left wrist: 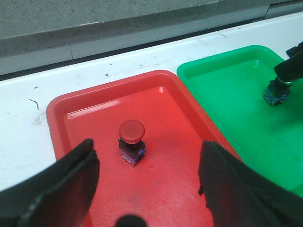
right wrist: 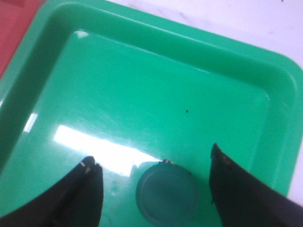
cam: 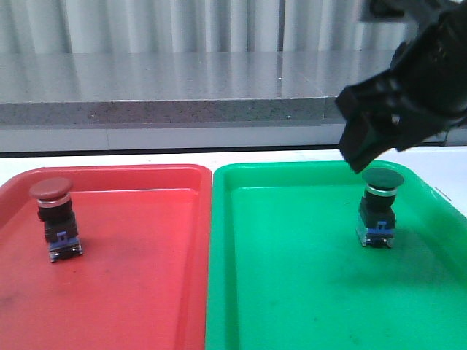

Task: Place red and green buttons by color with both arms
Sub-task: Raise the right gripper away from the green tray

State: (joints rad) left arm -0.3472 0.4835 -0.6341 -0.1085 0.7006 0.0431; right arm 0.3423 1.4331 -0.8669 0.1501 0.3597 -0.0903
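The white counter (cam: pixel 306 154) carried two trays side by side, touching along their long inner rims: the red tray (cam: pixel 146 292) toward the left edge and the green tray (cam: pixel 292 292) toward the right edge.

The right gripper (cam: pixel 365 149) hung over the green tray's far right part, its black fingers spread wide and holding nothing. In the right wrist view the green button (right wrist: pixel 166 192) sat directly below that claw, its cap centred between the two fingers (right wrist: pixel 83 189), neither finger touching it. The left gripper (left wrist: pixel 149 189) did not show in the front view; its wrist camera showed its fingers also spread apart and empty, with the red button (left wrist: pixel 131 142) ahead of them and well clear.

The green button (cam: pixel 381 208) stood upright on the green tray's floor, nearer the counter's right edge, long axis vertical, cap up, blue base clip down. The red button (cam: pixel 55 219) stood the same way in the red tray, near the counter's left edge, cap up.

Each button appeared to rest in the tray of its own colour, so the sorting looked done, and a straight lift by the right arm would clear the cap.
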